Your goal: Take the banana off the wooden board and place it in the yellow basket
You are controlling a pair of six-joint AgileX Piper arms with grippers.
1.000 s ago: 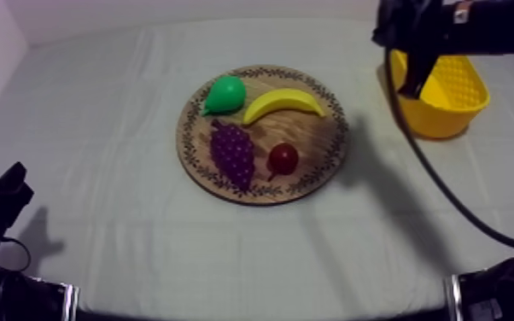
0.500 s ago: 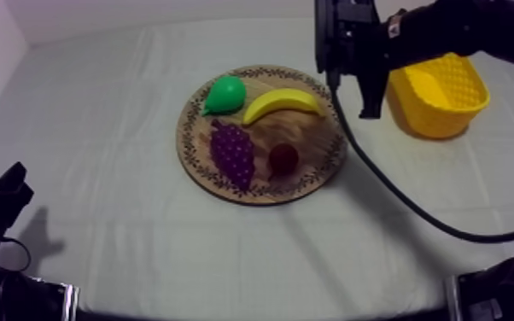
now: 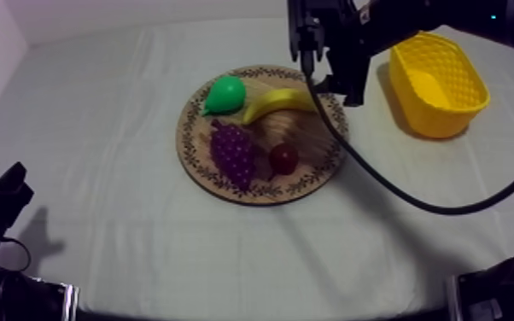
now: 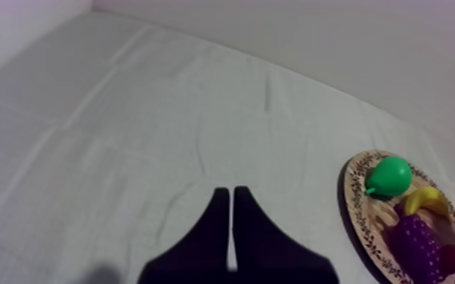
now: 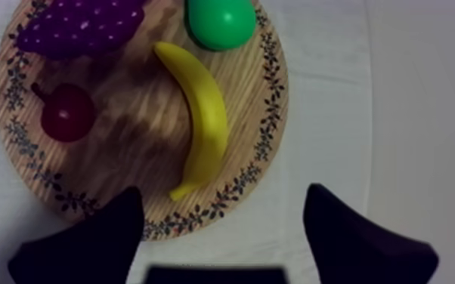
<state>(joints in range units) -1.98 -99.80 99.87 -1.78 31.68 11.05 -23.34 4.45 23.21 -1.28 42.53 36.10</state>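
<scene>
While right fingers [image 5: 94, 242] gape by the banana [image 3: 269, 104], its end hidden behind the arm [image 3: 414, 21], left fingers [image 4: 219, 234] together.

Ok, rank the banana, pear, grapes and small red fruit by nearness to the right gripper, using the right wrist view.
1. Banana, just ahead of the open right gripper.
2. Small red fruit, beside the banana, and pear, at its far tip: too close to call.
3. Grapes, farthest, beyond the small red fruit.

My left gripper [image 4: 231, 195], two matte black fingers [image 4: 217, 226] tapering to slim tips, my right gripper [image 5: 221, 198], broad black fingers [image 5: 113, 230] with pointed ends, my right arm [image 3: 401, 21], bulky, black, boxy.
</scene>
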